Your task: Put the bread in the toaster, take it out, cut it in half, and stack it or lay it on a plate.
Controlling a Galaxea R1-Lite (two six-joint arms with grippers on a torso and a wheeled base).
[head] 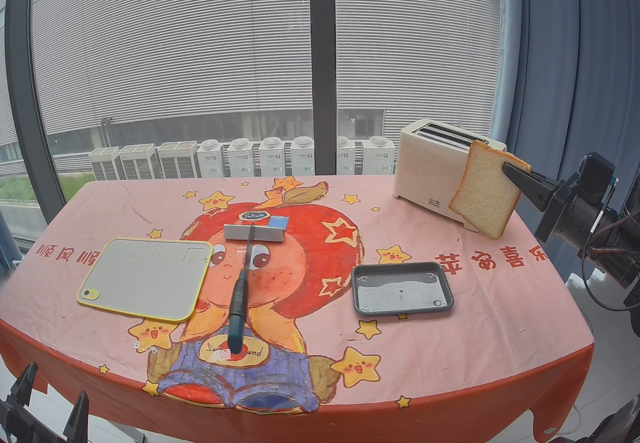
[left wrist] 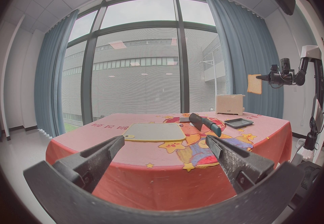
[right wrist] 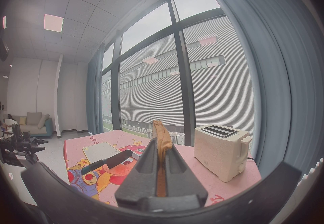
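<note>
A slice of bread hangs in the air just in front of the cream toaster at the table's back right, pinched at its upper corner by my right gripper. In the right wrist view the bread stands edge-on between the shut fingers, with the toaster beyond. A knife with a teal handle lies mid-table, its blade resting on a small holder. The dark tray plate lies right of it. My left gripper is open, low off the table's front left corner.
A grey cutting board with a yellow rim lies on the left of the pink printed tablecloth. A window with a dark post runs behind the table; a blue curtain hangs at the right.
</note>
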